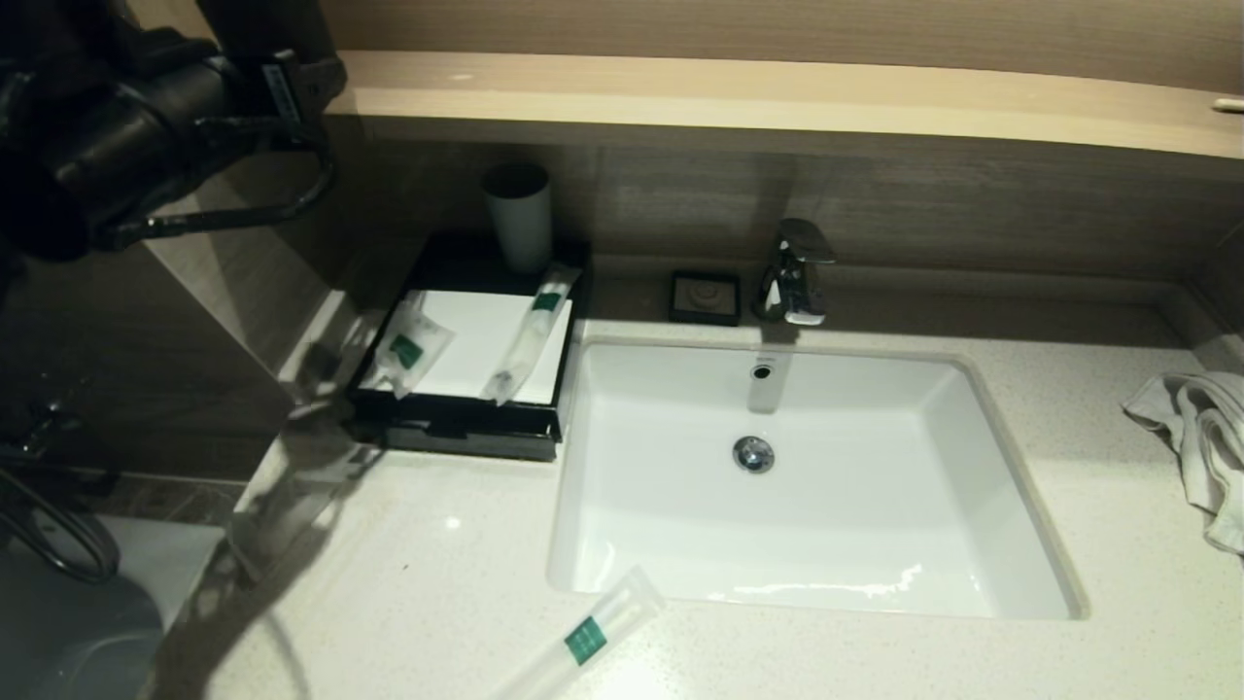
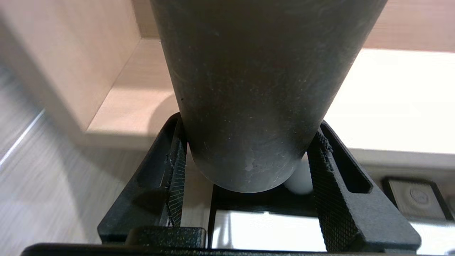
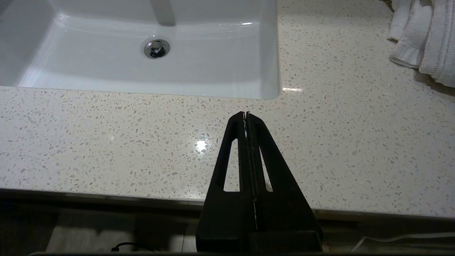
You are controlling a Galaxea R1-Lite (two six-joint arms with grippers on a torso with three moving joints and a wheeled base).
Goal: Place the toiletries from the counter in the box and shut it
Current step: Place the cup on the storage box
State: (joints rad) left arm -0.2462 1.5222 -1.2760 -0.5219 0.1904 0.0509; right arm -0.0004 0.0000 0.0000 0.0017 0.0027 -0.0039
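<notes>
The black box (image 1: 457, 433) with a white inside stands open on the counter left of the sink. Two clear toiletry packets with green labels lie on it, one at its left (image 1: 408, 350) and one along its right side (image 1: 530, 331). A third packet (image 1: 583, 637) lies on the counter in front of the sink. My left arm (image 1: 146, 126) is raised at the far left, above the box. In the left wrist view my left gripper (image 2: 249, 142) is shut on a dark grey cup (image 2: 256, 89), with the box (image 2: 263, 201) below. My right gripper (image 3: 246, 115) is shut and empty over the counter's front edge.
A grey cup (image 1: 520, 214) stands at the back of the box. A black soap dish (image 1: 705, 297) and the faucet (image 1: 797, 272) are behind the white sink (image 1: 680, 408). A white towel (image 1: 1200, 437) lies at the right. A wooden shelf (image 1: 777, 97) runs above.
</notes>
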